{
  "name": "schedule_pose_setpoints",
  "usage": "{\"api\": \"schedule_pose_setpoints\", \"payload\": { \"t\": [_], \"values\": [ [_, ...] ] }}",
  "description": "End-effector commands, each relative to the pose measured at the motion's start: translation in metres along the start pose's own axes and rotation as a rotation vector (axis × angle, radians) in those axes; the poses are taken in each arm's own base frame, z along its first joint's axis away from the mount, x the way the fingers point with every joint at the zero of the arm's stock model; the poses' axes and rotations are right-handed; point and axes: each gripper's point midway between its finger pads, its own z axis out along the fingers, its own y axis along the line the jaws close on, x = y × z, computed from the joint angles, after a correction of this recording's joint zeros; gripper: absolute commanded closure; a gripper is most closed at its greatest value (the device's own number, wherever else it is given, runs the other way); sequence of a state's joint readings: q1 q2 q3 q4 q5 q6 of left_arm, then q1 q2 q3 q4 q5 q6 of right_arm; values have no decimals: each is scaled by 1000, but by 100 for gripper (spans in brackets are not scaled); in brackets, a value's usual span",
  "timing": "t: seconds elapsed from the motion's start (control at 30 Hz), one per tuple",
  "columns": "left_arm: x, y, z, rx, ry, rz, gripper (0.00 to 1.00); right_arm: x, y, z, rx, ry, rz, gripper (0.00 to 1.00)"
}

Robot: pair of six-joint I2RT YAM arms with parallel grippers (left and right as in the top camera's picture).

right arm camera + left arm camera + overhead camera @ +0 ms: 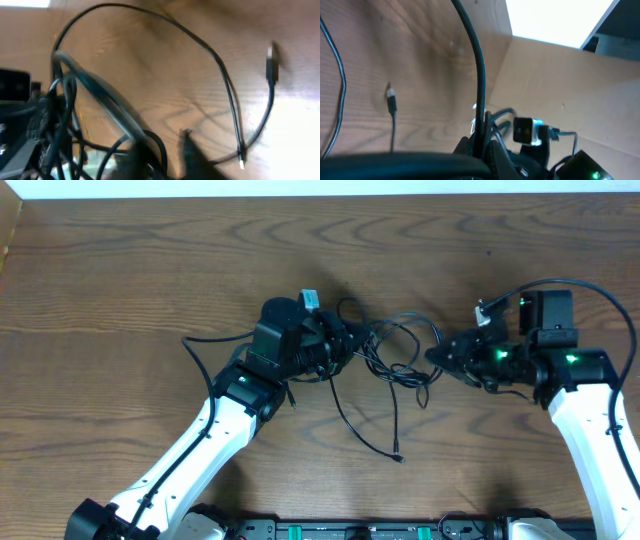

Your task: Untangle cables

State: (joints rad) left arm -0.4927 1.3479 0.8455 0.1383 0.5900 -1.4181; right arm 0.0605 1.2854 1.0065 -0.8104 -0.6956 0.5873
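A black cable [479,75] curves from the top edge down between the closed left fingers [465,150]. Left of it, a thin cord's plug end [391,96] lies on the wooden surface [430,60], near another thin cord [340,75].

We see matching builds: left arm [185,455] and right arm [590,430] have white link shells, black joints and black wrist housings. The green status LEDs [572,360] are lit on the right arm. Thick black harness cables [615,310] loop outside the links. The left gripper [345,340] and right gripper [440,355] are black. There's a pale blue tab [310,300] on the left wrist.
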Motion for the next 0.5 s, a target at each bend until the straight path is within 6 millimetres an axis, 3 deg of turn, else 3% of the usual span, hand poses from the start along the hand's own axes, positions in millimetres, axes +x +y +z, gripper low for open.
{"api": "schedule_pose_setpoints", "payload": {
  "t": [0.0,0.07,0.1,0.13,0.2,0.27,0.37,0.47],
  "values": [
    [14,-11,-5,31,76,3,92,-2,-13,4,72,-31,39,99],
    [14,-8,-5,18,77,4,91,-3,-13,4,75,-32,1,99],
    [15,-5,-5,9,77,21,84,-4,-13,3,78,-36,-10,99],
    [15,-3,-4,1,78,42,73,-5,-14,3,80,-40,-7,99],
    [15,4,-5,-20,80,125,41,-7,-16,1,80,-49,-1,99],
    [14,13,-5,-54,76,232,18,-10,-18,-1,80,-59,13,99],
    [9,35,-7,-142,63,397,9,-13,-21,-4,82,-69,68,99],
    [1,64,-13,-268,35,404,7,-12,-22,-4,83,-71,145,99]
  ]
}}
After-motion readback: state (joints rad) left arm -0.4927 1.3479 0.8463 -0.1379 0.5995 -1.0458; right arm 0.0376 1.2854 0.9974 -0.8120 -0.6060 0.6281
